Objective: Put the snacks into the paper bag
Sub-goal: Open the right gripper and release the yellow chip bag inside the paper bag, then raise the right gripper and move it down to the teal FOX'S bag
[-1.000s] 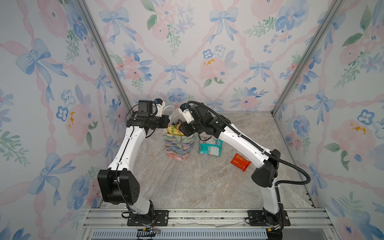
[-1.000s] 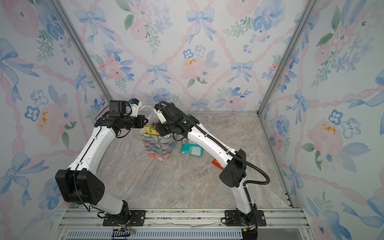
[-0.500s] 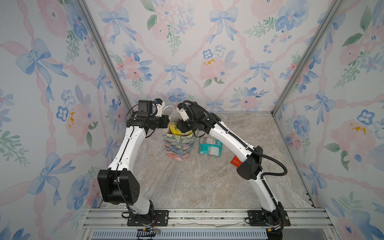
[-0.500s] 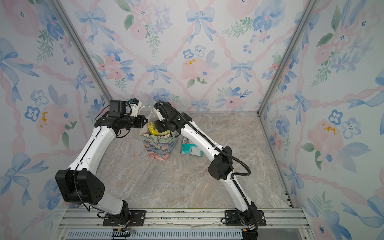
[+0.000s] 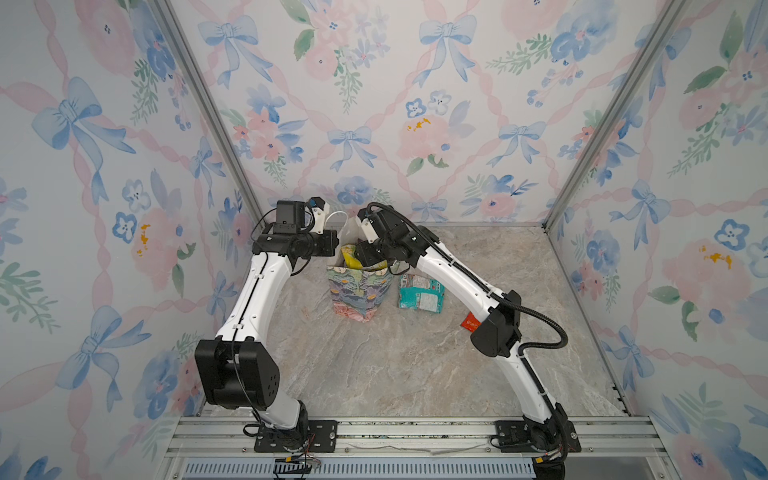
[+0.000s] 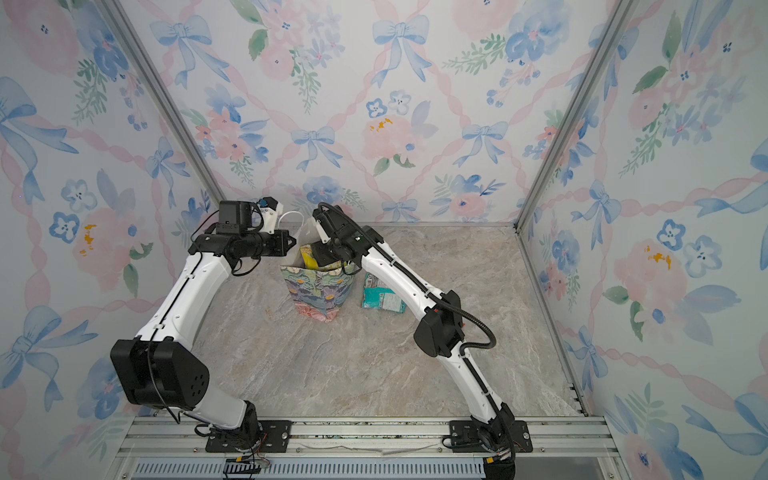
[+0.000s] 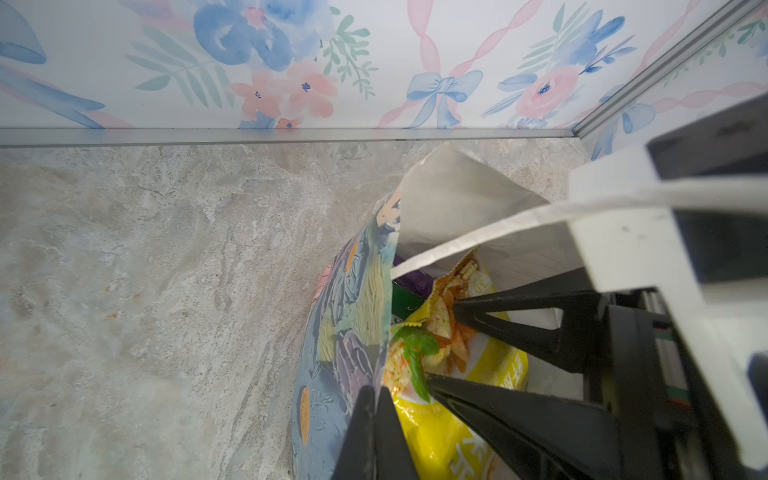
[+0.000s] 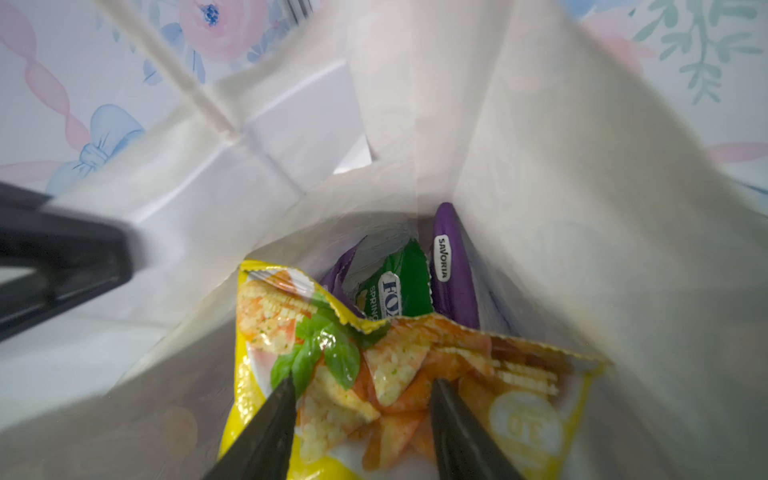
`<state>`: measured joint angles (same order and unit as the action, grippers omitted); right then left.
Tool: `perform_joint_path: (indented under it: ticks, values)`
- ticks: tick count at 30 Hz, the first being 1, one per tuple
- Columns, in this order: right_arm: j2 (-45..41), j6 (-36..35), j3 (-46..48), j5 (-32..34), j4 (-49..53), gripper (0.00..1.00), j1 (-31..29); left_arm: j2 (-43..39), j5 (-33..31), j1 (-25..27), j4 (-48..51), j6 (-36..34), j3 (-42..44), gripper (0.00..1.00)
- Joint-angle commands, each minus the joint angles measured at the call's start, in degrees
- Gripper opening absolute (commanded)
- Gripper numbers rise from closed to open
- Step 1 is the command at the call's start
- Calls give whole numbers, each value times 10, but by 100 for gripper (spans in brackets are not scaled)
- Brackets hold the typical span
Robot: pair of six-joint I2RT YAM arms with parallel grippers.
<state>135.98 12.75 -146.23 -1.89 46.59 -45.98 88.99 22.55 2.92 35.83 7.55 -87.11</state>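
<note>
- Progress: mostly done. The bag (image 5: 359,291) already holds several snacks: yellow pack (image 8: 395,365) on top, green pack (image 8: 395,291) and purple pack (image 8: 451,274) deeper, plus a second purple edge beside the green.
- Left to do, judging by the top views: teal pack (image 5: 420,293) flat on the table (image 5: 395,365), just right of the bag. Small red pack (image 5: 470,322) lies further right, partly hidden by the right arm (image 5: 457,278). No other loose snacks visible.
- Left gripper (image 7: 374,390): clenched on the bag's rim, holding the mouth open.
- Right gripper (image 8: 363,384): inside the bag mouth, jaws apart, tips in front of the yellow pack's face, not pinching it. Reads as let go.
- Bag place: centre of both top views, slightly below the middle, upright between the two grippers.
- Bag look: floral print outside, white inside, side fold creased, mouth pulled wide. White cord handle (image 5: 336,214) sticks up behind.
- Yellow pack: glossy, chips-and-basil print, serrated top edge, standing tilted with its top near rim level. It probably needs to settle lower before the last two go in.
</note>
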Motion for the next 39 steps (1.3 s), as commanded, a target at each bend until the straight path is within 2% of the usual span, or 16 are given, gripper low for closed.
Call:
perform_joint_path:
  ticks: [1,7,13,17,24,28,32,39]
  values:
    - [-84,0,-5,-23,-16,58,7,-8,4,-1,12,-10,8,0]
    - [-184,1,76,-30,-79,68,12,-8,5,-1,12,-10,9,0]
    - [-286,16,213,-17,-143,77,45,-9,4,-1,12,-10,8,0]
    - [-366,57,353,-29,-191,79,91,-9,3,-1,12,-10,9,0]
    - [-488,94,590,2,-235,92,172,-7,2,-1,12,-10,9,0]
    - [-502,124,684,-25,-237,93,219,-4,1,-1,11,-10,8,0]
    - [-481,149,749,-59,-253,92,252,-2,0,-1,12,-10,9,0]
    - [-407,172,782,-106,-289,84,273,-5,-3,-1,12,-10,10,0]
